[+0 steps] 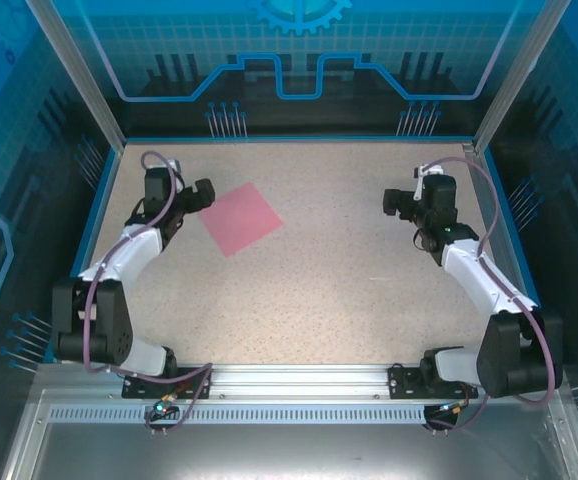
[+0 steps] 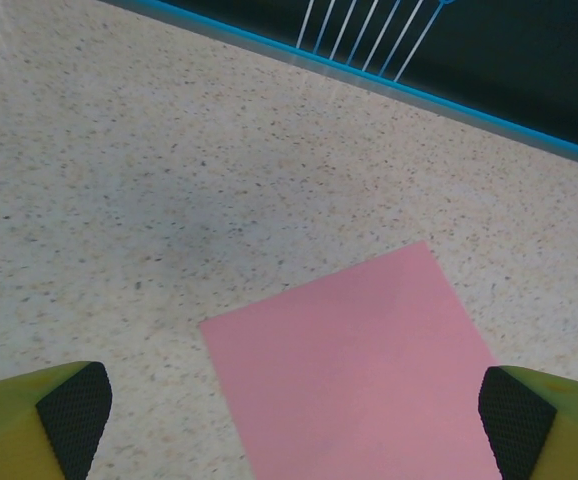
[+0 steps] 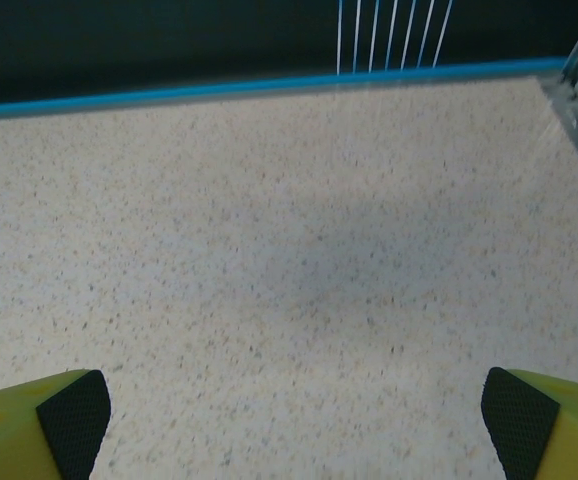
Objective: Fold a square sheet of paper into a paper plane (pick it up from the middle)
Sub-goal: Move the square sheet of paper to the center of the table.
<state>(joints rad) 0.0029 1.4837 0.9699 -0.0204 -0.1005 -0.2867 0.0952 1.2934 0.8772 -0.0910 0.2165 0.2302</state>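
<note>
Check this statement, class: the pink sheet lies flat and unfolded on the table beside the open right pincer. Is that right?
Wrong side. The pink sheet lies flat and unfolded on the table beside the open left pincer; the top view shows it.

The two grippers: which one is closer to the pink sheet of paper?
The left gripper: it sits right beside the square sheet of paper, while the right gripper is far across the table over bare surface.
</note>
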